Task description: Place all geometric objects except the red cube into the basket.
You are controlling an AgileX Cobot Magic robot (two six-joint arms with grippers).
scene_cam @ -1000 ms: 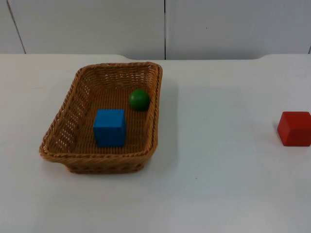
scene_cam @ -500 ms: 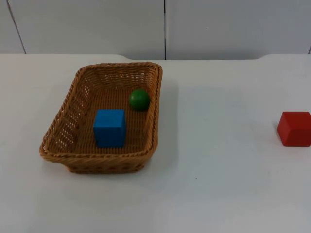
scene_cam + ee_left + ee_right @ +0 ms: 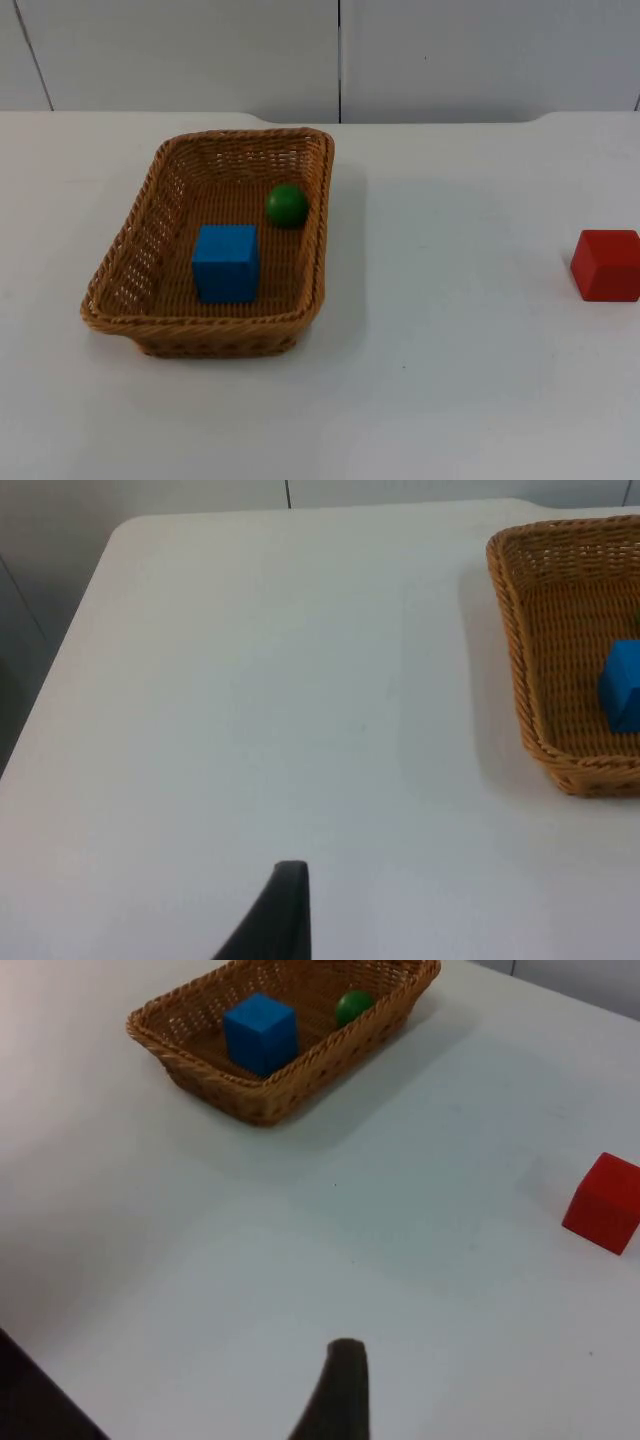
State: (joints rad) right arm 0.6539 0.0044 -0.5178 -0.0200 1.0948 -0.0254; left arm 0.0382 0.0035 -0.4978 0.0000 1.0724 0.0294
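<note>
Two shapes in basket: the blue cube (image 3: 225,262) and the green ball (image 3: 287,205) lie on the woven floor of the basket (image 3: 135,235).
Blue cube: it sits in the near half of the basket, flat on one face, close to the near wall; its edges run nearly along the basket's walls.
Green ball: it is behind the cube, just beside the right wall, apart from the cube.
Basket: brown wicker, rectangular, standing upright on the left half of the table; its long axis runs from the near edge toward the partition wall, leaning a little to the right at the far end.
Red cube: the red cube (image 3: 606,264) stands alone on the table, far to the right, well apart from the basket.
Left gripper: one black fingertip (image 3: 277,920) is over bare table to the left of the basket; I cannot tell if it is open or closed.
Right gripper: one black fingertip (image 3: 338,1390) is above the table, between basket and red cube but nearer the front; its state I cannot tell.
Surface: white table (image 3: 450,380), smooth and matte.
Room: grey partition wall (image 3: 450,55) with a vertical seam behind the table.
</note>
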